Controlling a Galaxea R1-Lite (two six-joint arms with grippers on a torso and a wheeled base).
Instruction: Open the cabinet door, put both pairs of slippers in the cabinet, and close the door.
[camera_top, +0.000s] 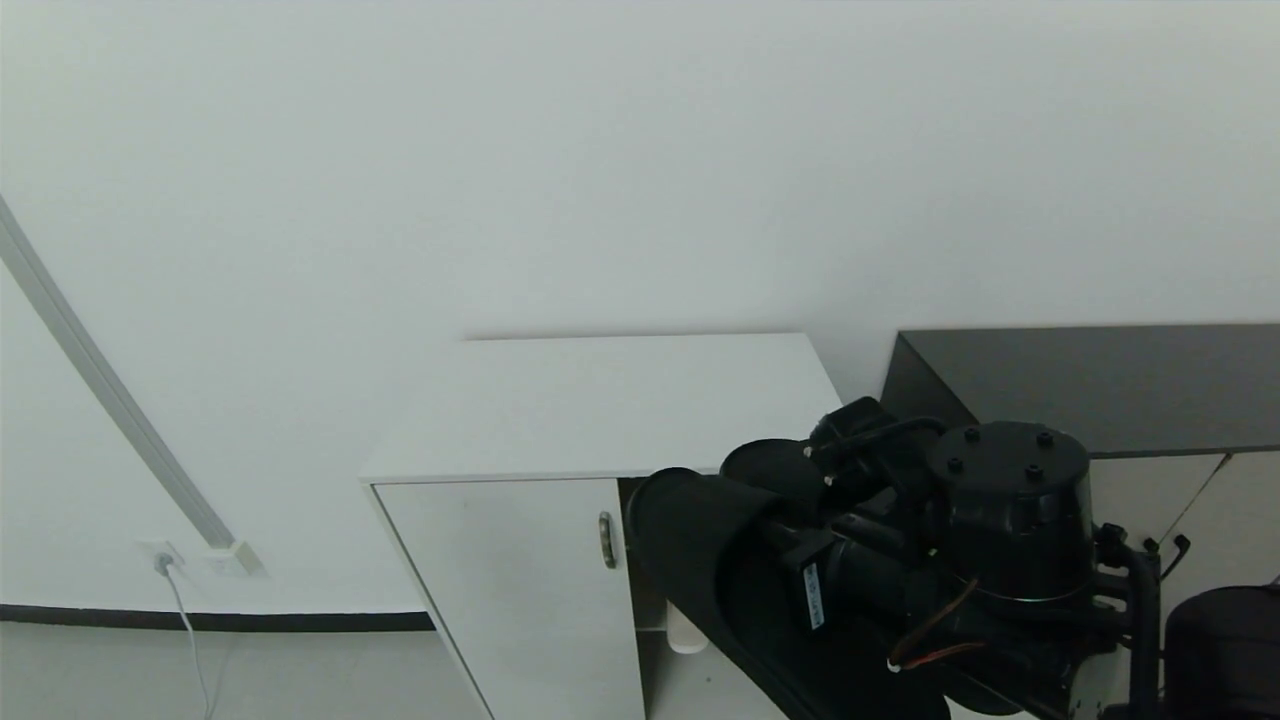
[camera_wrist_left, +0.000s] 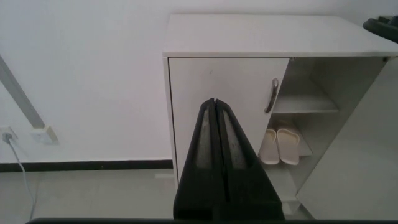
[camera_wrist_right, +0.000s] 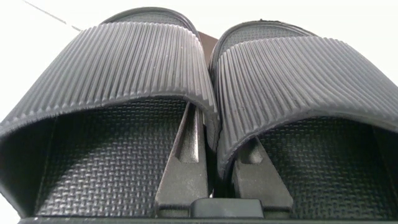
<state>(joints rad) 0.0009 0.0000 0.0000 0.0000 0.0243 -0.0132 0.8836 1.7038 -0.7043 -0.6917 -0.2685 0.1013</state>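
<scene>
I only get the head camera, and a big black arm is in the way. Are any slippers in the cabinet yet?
Observer: Yes. A white pair lies low down inside the cabinet, on its open side.
Operator: Where's the other pair?
Observer: The black pair is clamped in the right gripper, side by side.
Operator: What's the left gripper doing?
Observer: The left gripper is shut and empty, facing the closed door.
</scene>
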